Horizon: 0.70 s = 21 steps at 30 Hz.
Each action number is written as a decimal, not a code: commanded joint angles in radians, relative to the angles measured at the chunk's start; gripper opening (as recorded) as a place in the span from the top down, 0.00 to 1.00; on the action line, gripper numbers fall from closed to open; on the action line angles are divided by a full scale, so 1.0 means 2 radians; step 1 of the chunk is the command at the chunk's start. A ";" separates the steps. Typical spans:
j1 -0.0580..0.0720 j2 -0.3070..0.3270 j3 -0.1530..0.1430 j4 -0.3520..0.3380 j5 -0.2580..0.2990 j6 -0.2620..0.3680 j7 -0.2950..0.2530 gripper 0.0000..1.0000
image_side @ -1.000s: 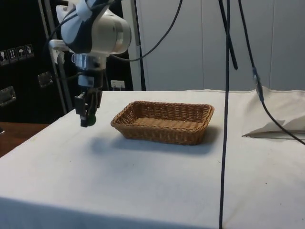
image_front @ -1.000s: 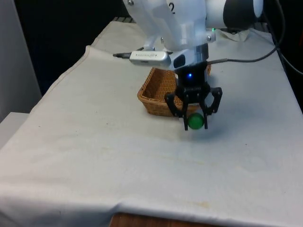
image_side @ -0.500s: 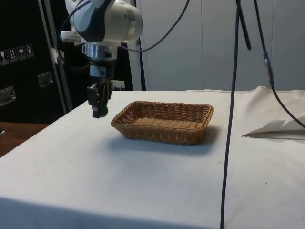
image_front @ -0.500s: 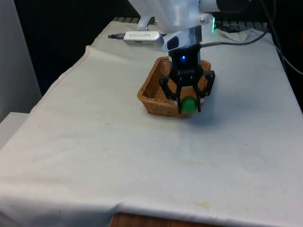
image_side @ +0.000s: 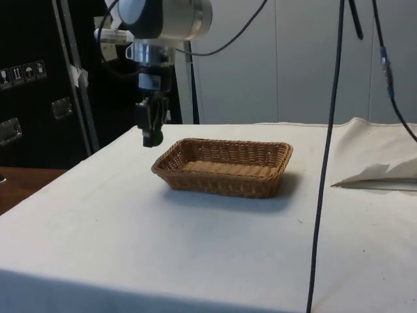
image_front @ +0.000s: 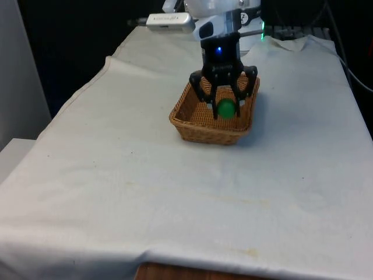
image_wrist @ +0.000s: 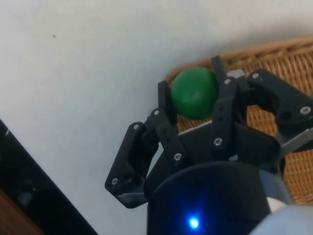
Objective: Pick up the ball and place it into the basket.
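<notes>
- One green ball [image_front: 226,108] is gripped between the claw's [image_front: 225,111] fingers [image_wrist: 166,105].
- Claw and ball are held above the basket's [image_side: 225,180] corner.
- Basket is set on the worktop [image_front: 145,192].

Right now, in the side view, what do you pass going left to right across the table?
Gripper holding the green ball → wicker basket → hanging black cable → folded white cloth.

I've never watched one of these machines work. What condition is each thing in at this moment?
Green ball: pinched in the hand, off the table, above the basket's corner.
Hand: shut on the ball, hovering at the basket's edge.
Wicker basket: upright on the cloth, nothing inside.
White cloth: spread over the table.
</notes>
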 commanded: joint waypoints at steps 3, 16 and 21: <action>0.007 -0.015 -0.007 -0.021 -0.015 0.011 0.004 1.00; 0.002 -0.054 -0.002 -0.070 -0.063 0.027 0.008 1.00; 0.011 -0.065 -0.008 -0.092 -0.100 0.041 0.022 1.00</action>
